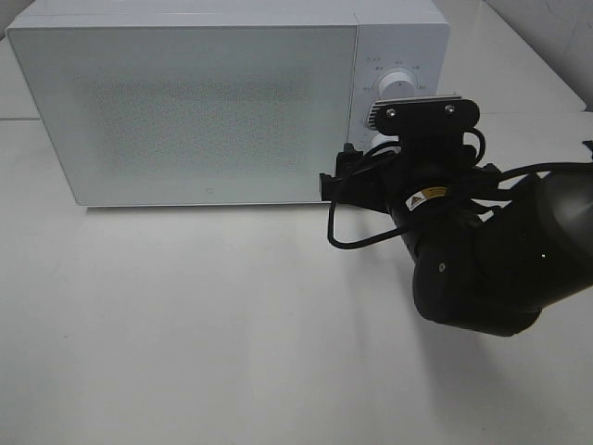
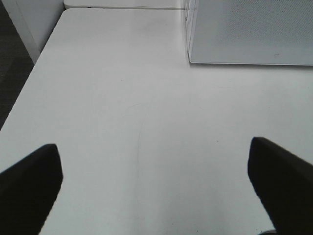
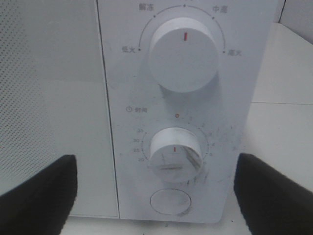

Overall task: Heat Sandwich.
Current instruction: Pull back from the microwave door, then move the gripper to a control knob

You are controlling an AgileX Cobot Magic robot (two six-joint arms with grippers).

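Observation:
The sandwich is out of view in every frame. A white microwave (image 1: pixel 185 102) stands at the back of the table with its door shut. My right gripper (image 3: pixel 156 196) is open just in front of the control panel, its two black fingers on either side of the lower timer knob (image 3: pixel 175 154) without touching it. The upper power knob (image 3: pixel 183 54) points straight up. A round button (image 3: pixel 171 201) sits below the timer knob. My left gripper (image 2: pixel 156 186) is open and empty above the bare white table (image 2: pixel 127 112), to the left of the microwave's front corner (image 2: pixel 190 56).
The right arm's black body (image 1: pixel 491 260) and its cable loop (image 1: pixel 347 236) hang over the table at the microwave's right front. The table's left edge (image 2: pixel 29 78) drops to a dark floor. A wall stands behind the table.

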